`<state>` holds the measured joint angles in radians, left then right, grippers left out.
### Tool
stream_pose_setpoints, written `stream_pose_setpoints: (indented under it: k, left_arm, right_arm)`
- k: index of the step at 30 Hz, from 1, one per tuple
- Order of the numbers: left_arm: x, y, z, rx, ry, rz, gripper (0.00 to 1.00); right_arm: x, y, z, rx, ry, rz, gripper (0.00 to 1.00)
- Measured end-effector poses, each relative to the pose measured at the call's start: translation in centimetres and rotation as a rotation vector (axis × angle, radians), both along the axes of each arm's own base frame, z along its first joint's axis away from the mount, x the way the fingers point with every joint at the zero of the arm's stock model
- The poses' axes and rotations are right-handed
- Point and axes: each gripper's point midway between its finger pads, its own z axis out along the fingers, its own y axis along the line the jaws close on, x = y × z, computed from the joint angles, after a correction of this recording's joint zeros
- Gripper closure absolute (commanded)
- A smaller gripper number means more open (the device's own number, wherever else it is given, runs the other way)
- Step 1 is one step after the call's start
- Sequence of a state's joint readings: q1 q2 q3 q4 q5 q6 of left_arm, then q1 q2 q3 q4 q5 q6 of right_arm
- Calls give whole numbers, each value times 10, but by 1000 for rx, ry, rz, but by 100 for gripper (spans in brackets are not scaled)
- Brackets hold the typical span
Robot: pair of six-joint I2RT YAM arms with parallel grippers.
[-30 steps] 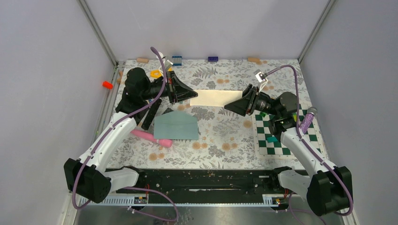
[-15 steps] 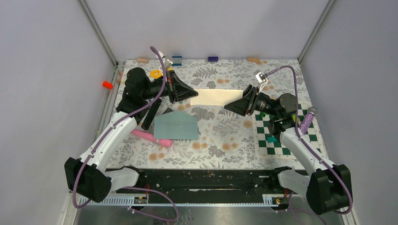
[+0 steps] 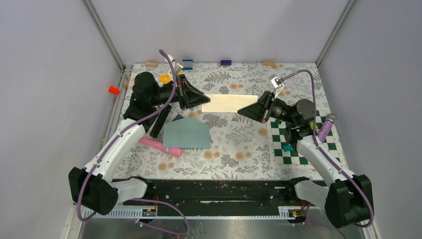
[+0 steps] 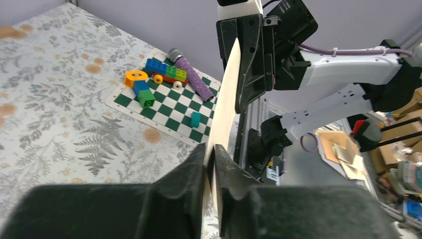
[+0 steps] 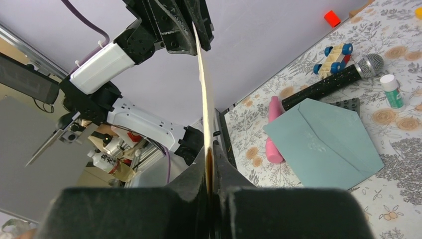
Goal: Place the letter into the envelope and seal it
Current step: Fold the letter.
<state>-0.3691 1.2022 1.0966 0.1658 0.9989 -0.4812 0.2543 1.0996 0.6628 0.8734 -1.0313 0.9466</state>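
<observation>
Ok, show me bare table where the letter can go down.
Free: the floral stretch between the envelope and the checkered mat, nearside of the held letter; also the strip nearer the arm bases. Crowded: left of the envelope, and the mat's far end.

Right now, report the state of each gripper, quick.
Left gripper: closed, holding the left end of the letter.
Right gripper: closed, holding the right end of the same letter.
</observation>
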Motion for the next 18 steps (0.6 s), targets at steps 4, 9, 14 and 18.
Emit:
stream_pose_setpoints:
  k: [4,9,14,18]
  left_arm:
    - [3,2,-3,11,-8,10,27]
    - [13,19,-5,27,0,70,1]
    - [10,30,5,50,-38,89,1]
    - [-4,21,23,87,-115,40,1]
  right_arm:
    - [-1,-1,-2,-16,-25,-9,100]
    - [-10,-6,-6,-81,-130,-35,100]
    - [-21,-13,-18,-187,-253,-49,100]
    - [-26,-10,-31,-260,-278,-13,100]
